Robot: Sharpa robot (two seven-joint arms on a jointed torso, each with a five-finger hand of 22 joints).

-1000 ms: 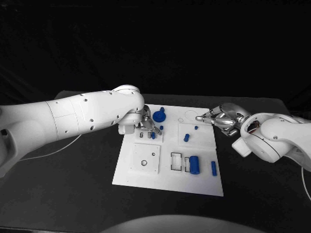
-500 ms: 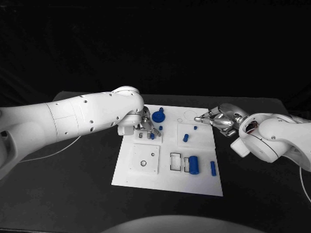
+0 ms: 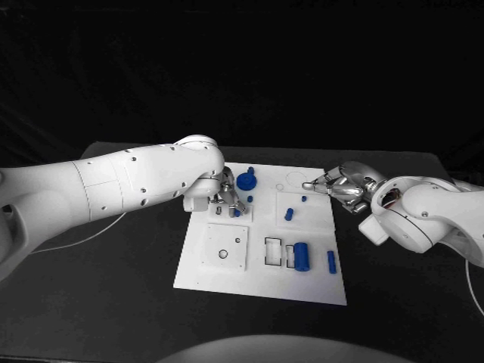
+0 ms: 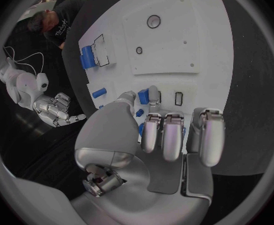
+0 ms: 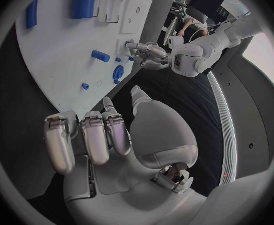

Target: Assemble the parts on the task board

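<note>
On the black table (image 3: 122,302) we find the white task board (image 3: 266,261) at centre. At its far left corner the left hand (image 3: 227,195) pinches a small blue part (image 4: 143,96) between thumb and a finger. Further right, 2 blue parts (image 3: 302,257) lie near the board's front edge. At the far right corner, the right hand (image 3: 345,185) hovers, fingers apart, holding nothing.
</note>
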